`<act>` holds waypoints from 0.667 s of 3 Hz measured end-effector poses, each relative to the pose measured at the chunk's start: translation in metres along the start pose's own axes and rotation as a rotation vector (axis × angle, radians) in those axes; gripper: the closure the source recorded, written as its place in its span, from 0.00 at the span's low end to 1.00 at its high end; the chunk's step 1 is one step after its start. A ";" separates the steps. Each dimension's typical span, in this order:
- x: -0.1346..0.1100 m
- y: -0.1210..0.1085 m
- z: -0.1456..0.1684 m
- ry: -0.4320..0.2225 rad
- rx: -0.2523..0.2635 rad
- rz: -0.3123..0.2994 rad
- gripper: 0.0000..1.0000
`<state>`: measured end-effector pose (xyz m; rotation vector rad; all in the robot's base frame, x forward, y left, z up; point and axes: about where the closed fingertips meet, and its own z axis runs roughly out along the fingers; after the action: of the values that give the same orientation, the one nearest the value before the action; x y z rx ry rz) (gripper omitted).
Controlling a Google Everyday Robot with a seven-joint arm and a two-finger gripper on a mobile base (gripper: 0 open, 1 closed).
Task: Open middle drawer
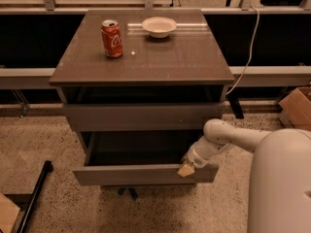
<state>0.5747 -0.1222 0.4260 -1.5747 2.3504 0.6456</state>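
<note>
Cabinet: a grey-brown cabinet (141,57) fills the middle of the frame, its glossy top seen from above and in front.
Middle drawer: the middle drawer (136,174) sits in the lower centre of the frame. It stands well out from the cabinet body, and its flat handleless front faces the camera. The dark inside of its box shows behind the front panel.
Top drawer: the top drawer (141,116) lies just above it, with its front close under the cabinet top. A dark gap shows along its upper edge.
Gripper: the gripper (186,169) is at the lower centre-right, at the top edge of the middle drawer's front near its right end. Its pale tan tip touches that edge.
Gripper state: cannot tell whether it is released or clenched.
Arm: the white arm (228,137) reaches in from the right and bends down toward the drawer front.
Robot body: a white rounded body (282,183) fills the lower right corner.
On the cabinet top: a red soda can (112,38) stands upright at the upper left. A white bowl (159,26) sits near it, to its right and toward the back edge.
Right side: a white cable (250,47) hangs down past the cabinet, and a cardboard box (297,108) rests at the right edge.
Lower left: a black pole (34,198) lies slanted on the speckled floor (43,140).
</note>
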 end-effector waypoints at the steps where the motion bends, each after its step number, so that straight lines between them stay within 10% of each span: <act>1: 0.000 0.001 0.001 0.000 -0.002 0.000 0.00; 2: 0.000 0.001 0.001 0.001 -0.003 0.000 0.00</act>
<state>0.5740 -0.1215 0.4251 -1.5770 2.3508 0.6483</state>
